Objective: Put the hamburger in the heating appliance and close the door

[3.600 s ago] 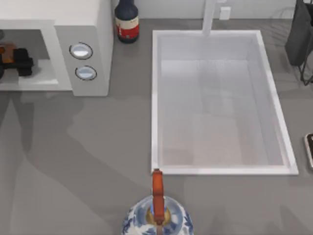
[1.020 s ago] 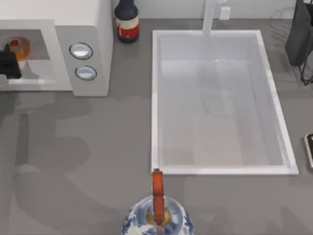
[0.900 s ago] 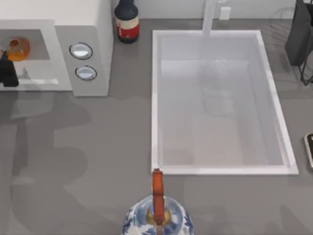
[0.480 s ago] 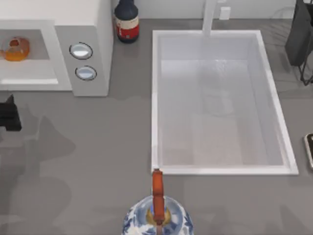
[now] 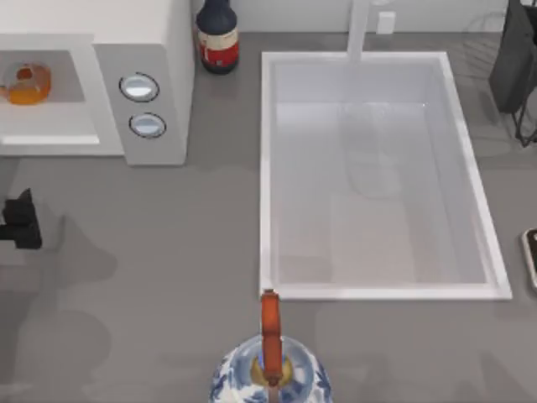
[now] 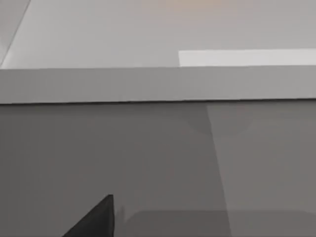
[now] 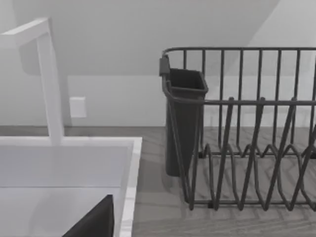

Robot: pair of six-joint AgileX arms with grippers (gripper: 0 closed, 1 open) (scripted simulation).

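Left gripper (image 5: 18, 220) sits at the far left edge of the top view, over the grey countertop (image 5: 168, 269) in front of the microwave (image 5: 126, 75), clear of its opening. I can't tell how wide its fingers stand; it shows as a dark block from above, and the left wrist view gives me just 1 dark finger tip (image 6: 96, 219) at the frame's edge, with the counter and the microwave's white front lip (image 6: 148, 85) ahead of it.

Hamburger (image 5: 25, 82) lies inside the microwave's grey cavity, towards the left, orange-yellow with a pale top and a red centre blotch, nothing touching it. I can't make out the door from these views. The 2 round silver knobs (image 5: 139, 86) sit on the panel to the right of the cavity.

Dark bottle (image 5: 217, 34) with a red label stands just beside the microwave's right rear corner. White sink basin (image 5: 268, 168) takes up the middle of the table, its white faucet (image 5: 359, 29) at the back. Blue-and-white kettle (image 5: 268, 374) with its red-orange handle stands at the near edge, just in front of the basin's left corner.

Right arm is off at the right; its wrist view looks across the basin rim (image 7: 129, 182) to a dark wire dish rack (image 7: 247, 128) with a dark cup holder (image 7: 182, 118).
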